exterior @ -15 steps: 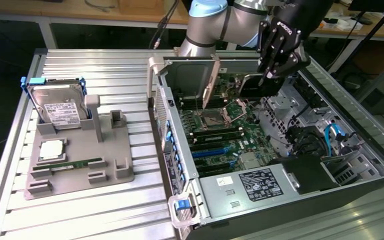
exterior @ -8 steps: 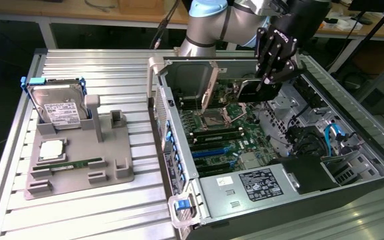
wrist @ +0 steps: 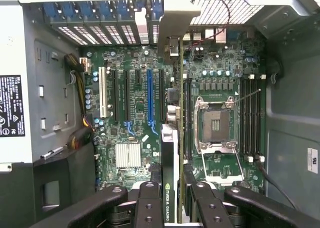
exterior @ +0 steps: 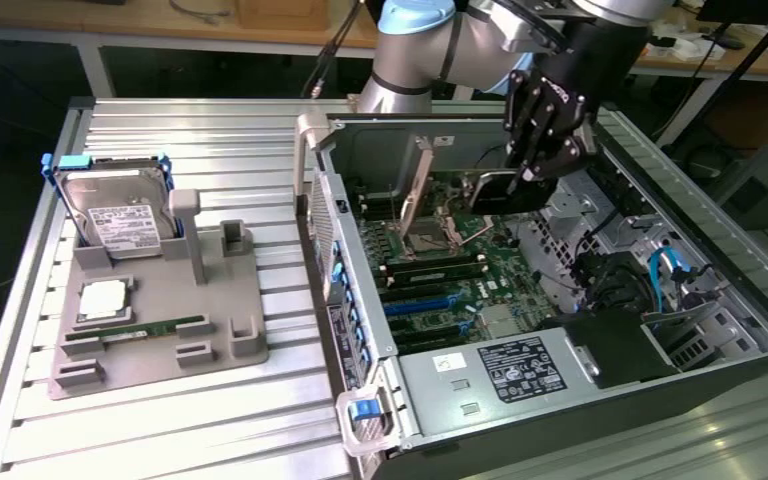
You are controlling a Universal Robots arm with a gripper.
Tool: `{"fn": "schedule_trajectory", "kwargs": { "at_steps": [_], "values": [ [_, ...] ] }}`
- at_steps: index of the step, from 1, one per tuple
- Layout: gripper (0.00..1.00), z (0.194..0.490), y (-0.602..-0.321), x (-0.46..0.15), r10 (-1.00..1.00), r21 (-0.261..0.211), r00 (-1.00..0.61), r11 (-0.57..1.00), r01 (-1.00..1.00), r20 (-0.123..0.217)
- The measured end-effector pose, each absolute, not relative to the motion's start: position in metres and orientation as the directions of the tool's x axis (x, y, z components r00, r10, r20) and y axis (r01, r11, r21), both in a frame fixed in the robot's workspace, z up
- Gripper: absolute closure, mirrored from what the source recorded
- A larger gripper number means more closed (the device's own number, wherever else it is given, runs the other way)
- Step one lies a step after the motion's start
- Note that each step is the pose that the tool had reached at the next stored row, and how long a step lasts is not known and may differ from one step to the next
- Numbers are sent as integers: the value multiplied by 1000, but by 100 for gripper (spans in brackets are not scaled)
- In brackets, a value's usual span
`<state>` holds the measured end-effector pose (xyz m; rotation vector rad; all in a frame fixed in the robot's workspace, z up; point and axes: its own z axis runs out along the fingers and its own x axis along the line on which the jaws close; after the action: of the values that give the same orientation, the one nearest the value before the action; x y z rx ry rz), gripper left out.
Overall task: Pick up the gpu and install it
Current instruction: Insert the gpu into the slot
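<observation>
Desk (exterior: 157, 430): ribbed bare aluminium, matt. Tray (exterior: 157, 357): grey matt plastic. Hard drive (exterior: 107, 192): silvery metal, with a white paper label (exterior: 124, 228). Case (exterior: 384, 150) interior: bare grey sheet metal. The gpu (wrist: 169, 153): black matt edge, bright smooth metal bracket (wrist: 175, 22). Gripper (wrist: 173, 188): black, matt.

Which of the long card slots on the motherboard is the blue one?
The one long blue slot, between black slots; the white slot lies farther from the gpu held in the claw.

Black gpu (wrist: 170, 178) edge-on over motherboard (wrist: 212, 62)
</observation>
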<state>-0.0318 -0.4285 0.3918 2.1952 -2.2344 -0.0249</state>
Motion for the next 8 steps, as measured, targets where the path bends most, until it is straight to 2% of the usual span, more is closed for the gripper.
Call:
{"fn": "schedule_trajectory", "kwargs": {
  "at_steps": [8],
  "values": [
    [73, 381, -430, -32, -1000, 18, -18, 18, -1000, -7]
  ]
}}
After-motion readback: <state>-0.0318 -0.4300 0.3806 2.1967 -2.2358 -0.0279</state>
